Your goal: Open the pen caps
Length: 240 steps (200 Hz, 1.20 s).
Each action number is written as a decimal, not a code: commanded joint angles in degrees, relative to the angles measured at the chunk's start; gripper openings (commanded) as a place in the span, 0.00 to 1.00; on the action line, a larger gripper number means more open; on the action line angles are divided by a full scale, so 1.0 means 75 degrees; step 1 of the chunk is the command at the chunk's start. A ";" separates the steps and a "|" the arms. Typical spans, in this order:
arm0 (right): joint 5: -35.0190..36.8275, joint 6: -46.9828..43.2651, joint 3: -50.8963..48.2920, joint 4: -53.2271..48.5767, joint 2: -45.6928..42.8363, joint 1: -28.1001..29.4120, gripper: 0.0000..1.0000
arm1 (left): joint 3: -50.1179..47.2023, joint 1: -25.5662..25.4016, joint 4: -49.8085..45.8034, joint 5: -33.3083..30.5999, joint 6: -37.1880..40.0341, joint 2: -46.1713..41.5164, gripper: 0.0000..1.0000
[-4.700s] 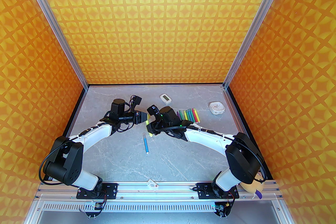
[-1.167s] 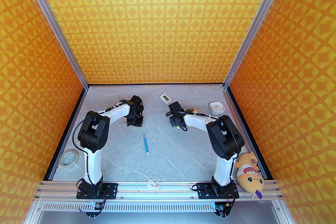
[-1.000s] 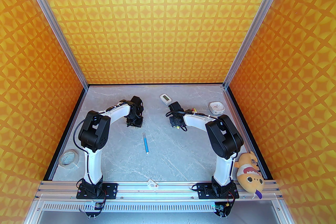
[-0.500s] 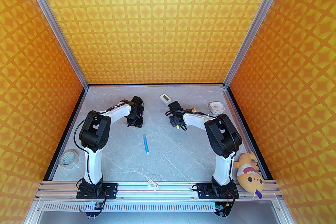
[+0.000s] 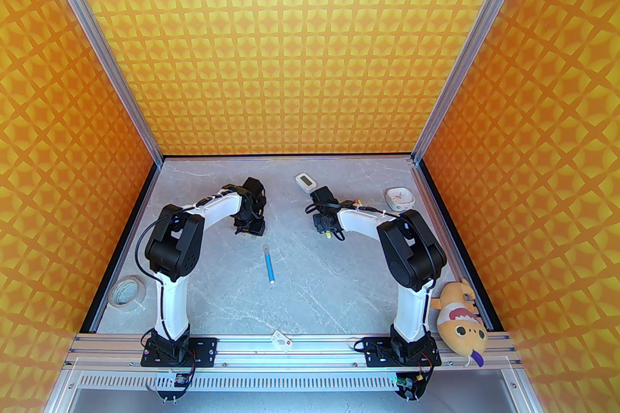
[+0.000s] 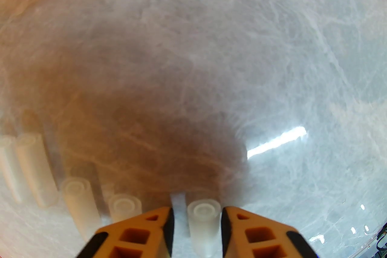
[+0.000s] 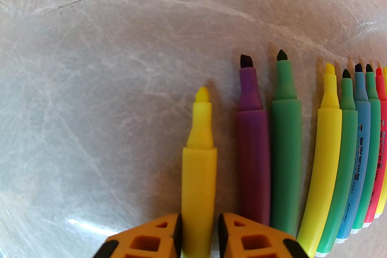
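Left tool (image 6: 196, 209) slightly parted around one pen cap (image 6: 203, 218), with slack on one side. More caps (image 6: 79, 202) crowd just beside it on the bench (image 5: 315, 299). Right tool (image 7: 199, 215) straddles the uncapped yellow pen (image 7: 198, 160); cannot tell if it is gripping. The purple pen (image 7: 252, 145) lies near. A capped blue pen (image 5: 268, 266) lies mid-bench, well apart.

cap (image 6: 203, 220) between left fingers (image 6: 160, 238): frosted translucent plastic. yellow pen (image 7: 199, 172) between right fingers (image 7: 167, 246): smooth matt plastic. table (image 6: 272, 69) ahead of them: glossy, marble-look.
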 commanded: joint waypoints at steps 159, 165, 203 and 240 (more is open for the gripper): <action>-0.1352 0.0227 -0.0688 -0.0585 -0.2297 0.0846 0.43 | -0.2683 0.1149 0.2555 -0.0091 -0.0247 -0.3543 0.76; -0.1370 0.0246 -0.0658 -0.0614 -0.2276 0.0932 0.43 | -0.2785 0.1230 0.2608 -0.0090 -0.0247 -0.3623 0.76; -0.1471 0.0373 -0.0454 -0.0782 -0.1971 0.1552 0.44 | -0.3470 0.1707 0.3047 -0.0088 -0.0392 -0.4217 0.78; -0.1748 0.0562 -0.0320 -0.0747 -0.1740 0.2094 0.44 | -0.4022 0.2059 0.3418 -0.0087 -0.0482 -0.4672 0.79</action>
